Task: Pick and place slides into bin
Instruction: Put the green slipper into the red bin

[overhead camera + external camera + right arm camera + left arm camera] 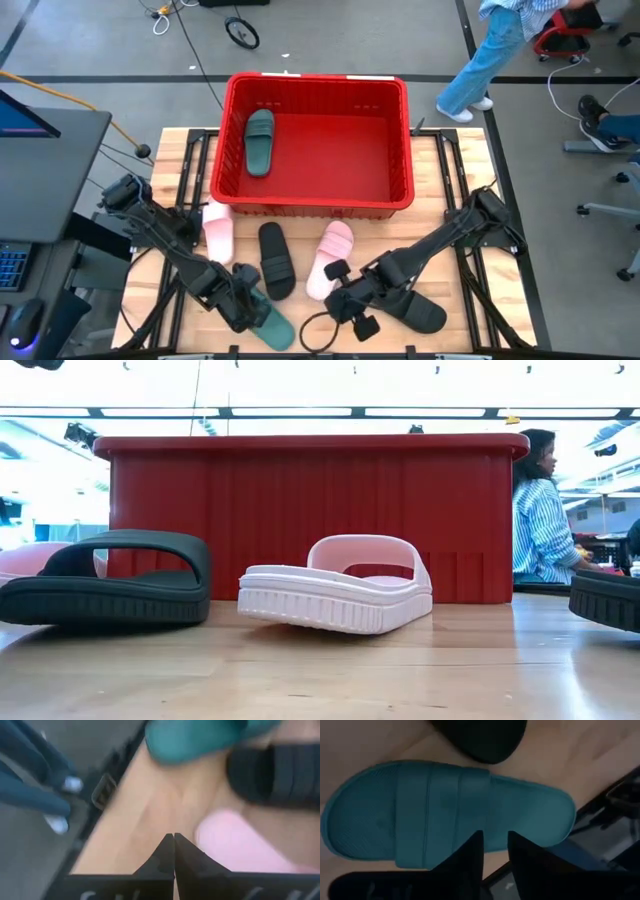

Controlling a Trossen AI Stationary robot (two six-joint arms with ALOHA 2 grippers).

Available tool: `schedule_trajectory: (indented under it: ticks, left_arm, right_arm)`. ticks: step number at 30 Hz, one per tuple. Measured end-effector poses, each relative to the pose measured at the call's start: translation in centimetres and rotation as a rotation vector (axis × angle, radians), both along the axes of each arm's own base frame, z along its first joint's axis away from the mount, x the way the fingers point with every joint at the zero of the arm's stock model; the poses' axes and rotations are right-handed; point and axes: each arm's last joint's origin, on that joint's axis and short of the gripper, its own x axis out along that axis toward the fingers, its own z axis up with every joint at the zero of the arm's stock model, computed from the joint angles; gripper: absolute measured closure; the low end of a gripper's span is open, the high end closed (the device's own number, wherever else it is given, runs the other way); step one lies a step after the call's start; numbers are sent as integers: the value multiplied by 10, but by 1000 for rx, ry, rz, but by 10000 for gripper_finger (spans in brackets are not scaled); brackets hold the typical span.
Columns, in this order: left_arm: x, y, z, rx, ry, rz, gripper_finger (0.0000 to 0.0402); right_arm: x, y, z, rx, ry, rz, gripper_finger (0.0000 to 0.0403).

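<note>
The red bin (318, 84) stands at the table's far middle with one dark green slide (259, 142) lying inside it. On the table in front of the bin lie a pale pink slide (218, 232), a black slide (275, 260), a second pink slide (331, 258), a second green slide (268, 324) and another black slide (418, 314). My left gripper (495, 840) hovers over the near green slide (445, 810), by its long edge, with a narrow gap between the fingers. My right gripper (173, 840) is shut and empty beside the second pink slide (235, 845).
The slides lie close together on their soles between my two arms. In the low view the black slide (110, 585) and a pink slide (340, 595) lie before the bin's wall (310, 510). A person (540, 520) sits beyond the table; another is nearby (490, 55).
</note>
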Motion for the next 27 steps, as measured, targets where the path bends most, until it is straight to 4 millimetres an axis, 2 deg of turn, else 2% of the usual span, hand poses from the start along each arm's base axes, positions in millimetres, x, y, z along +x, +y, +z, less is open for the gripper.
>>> schedule_trajectory:
  ticks: [6, 9, 12, 19, 24, 27]
  left_arm:
    - [5, 5, 0, 29, -9, -73, 354]
    - [3, 5, -1, 30, 6, -129, 370]
    - [-2, 3, -2, 10, 58, -155, 369]
    - [-4, 1, -3, -29, 95, -147, 293]
    - [-2, -1, -4, -38, 84, -147, 235]
    - [1, -3, -12, -22, 104, -143, 215]
  right_arm:
    - [12, 14, 21, 151, -232, -9, 390]
    - [19, 16, 30, 198, -334, 5, 362]
    - [20, 15, 32, 193, -361, 11, 326]
    - [28, 1, 30, 183, -354, -54, 261]
    - [32, -6, 30, 179, -358, -65, 247]
    - [35, -11, 30, 176, -358, -76, 245]
